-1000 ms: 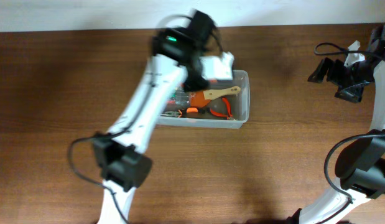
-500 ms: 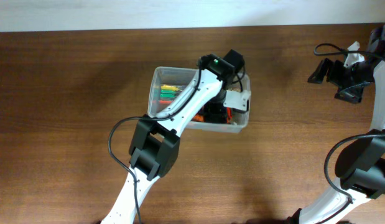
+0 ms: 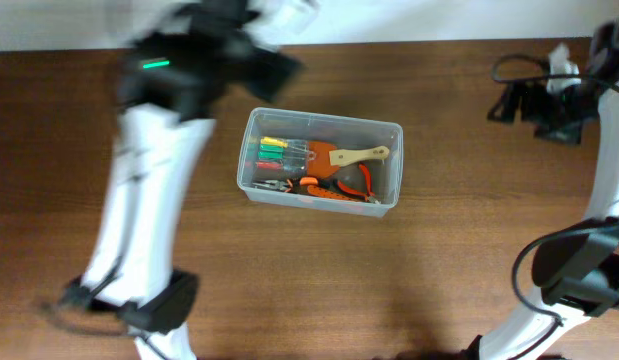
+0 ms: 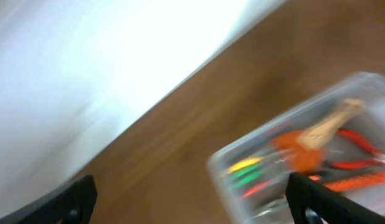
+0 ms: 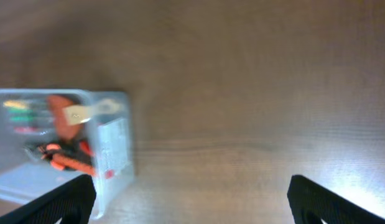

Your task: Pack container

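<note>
Blurred left gripper at eleven o'clock, right gripper at two, both spread; rounded translucent plastic container, centre.

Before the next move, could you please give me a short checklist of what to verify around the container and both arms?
1. Container upright on the table, top open: ok.
2. Wooden-handled tool, orange-handled pliers and screwdrivers lie inside its walls: ok.
3. Left jaws wide apart, nothing between them: ok.
4. Right jaws wide apart, nothing between them: ok.
5. Left arm clear of the container's opening: ok, though blurred.
6. Right arm apart from the container, at the table's right side: ok.
</note>
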Action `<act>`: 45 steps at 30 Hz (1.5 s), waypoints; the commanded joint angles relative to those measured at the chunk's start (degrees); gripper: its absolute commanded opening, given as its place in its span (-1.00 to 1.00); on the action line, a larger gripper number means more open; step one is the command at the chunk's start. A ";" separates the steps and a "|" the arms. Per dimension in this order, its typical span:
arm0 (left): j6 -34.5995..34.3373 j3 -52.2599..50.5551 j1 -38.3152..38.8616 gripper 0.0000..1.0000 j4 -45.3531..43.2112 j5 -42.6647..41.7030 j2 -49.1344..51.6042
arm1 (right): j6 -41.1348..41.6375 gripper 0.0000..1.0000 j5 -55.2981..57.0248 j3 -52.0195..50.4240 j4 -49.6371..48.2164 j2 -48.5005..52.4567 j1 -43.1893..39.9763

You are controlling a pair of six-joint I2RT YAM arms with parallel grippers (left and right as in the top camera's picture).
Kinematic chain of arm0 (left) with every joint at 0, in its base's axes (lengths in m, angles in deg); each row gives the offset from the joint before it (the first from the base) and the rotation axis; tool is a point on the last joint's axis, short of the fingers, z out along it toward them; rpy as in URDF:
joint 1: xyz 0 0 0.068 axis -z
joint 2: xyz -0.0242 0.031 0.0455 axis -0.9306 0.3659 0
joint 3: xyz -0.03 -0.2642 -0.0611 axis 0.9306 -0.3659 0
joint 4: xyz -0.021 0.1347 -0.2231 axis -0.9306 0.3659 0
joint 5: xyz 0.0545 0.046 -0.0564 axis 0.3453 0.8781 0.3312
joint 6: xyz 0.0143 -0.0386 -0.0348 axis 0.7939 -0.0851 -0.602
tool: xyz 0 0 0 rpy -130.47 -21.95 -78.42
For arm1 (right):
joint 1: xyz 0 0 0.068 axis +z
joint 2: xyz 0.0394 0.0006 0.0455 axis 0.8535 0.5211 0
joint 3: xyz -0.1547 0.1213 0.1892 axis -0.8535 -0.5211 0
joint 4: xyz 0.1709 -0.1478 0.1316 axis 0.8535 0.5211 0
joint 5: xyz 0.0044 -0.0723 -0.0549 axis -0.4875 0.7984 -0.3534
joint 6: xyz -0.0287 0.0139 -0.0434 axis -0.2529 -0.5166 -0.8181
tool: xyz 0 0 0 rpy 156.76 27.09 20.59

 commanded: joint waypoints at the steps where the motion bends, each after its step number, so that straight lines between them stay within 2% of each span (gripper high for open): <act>1: -6.88 -0.04 -10.03 0.98 5.09 5.90 -2.40 | -2.75 0.97 2.51 11.43 1.16 -6.78 6.36; 4: -6.91 -0.09 -19.21 0.98 11.80 5.18 -2.01 | -2.75 0.97 2.97 20.46 1.31 -10.01 11.65; 5: -6.91 -0.09 -20.09 0.99 12.44 4.96 -1.92 | -2.75 0.97 3.04 21.35 1.31 -10.38 12.22; 6: -6.91 -0.11 -24.24 0.98 15.28 2.34 -1.42 | -2.75 0.97 3.08 24.76 1.31 -12.11 14.38; 8: -6.88 -0.13 -27.12 0.98 16.59 -0.39 -1.20 | -2.75 0.97 3.08 27.50 1.31 -14.21 16.39; 12: -6.88 -0.15 -30.73 0.98 16.61 -0.61 -1.16 | -2.71 0.97 3.06 29.44 1.29 -19.91 19.19; 18: -6.88 -0.13 -31.41 0.98 16.59 -0.61 -1.16 | -2.08 0.97 2.84 29.42 2.47 -26.08 19.76; 22: -6.88 -0.15 -31.34 0.98 16.59 -0.61 -1.16 | -2.08 0.97 2.84 29.42 7.28 -28.15 19.76; 27: -6.88 -0.13 -31.36 0.98 16.61 -0.61 -1.16 | -2.10 0.97 2.89 29.22 10.95 -28.04 19.74; 33: -6.88 -0.15 -31.34 0.98 16.59 -0.61 -1.16 | -2.10 0.97 2.89 29.22 11.19 -25.62 19.65; 36: -6.88 -0.13 -31.36 0.98 16.59 -0.61 -1.16 | -2.10 0.97 2.89 29.18 11.19 -27.56 19.65; 38: -6.88 -0.15 -31.36 0.98 16.59 -0.61 -1.16 | -2.12 0.97 2.91 28.39 11.19 -29.73 19.65; 41: -6.88 -0.13 -31.36 0.98 16.61 -0.61 -1.16 | -2.75 0.97 6.47 21.94 9.79 -36.85 19.65; 43: -6.88 -0.15 -31.36 0.98 16.59 -0.61 -1.16 | -2.73 0.97 10.67 11.54 4.35 -44.52 19.65; 45: -6.88 -0.15 -31.36 0.98 16.59 -0.61 -1.16 | -2.73 0.97 13.29 -3.58 -6.73 -53.90 19.65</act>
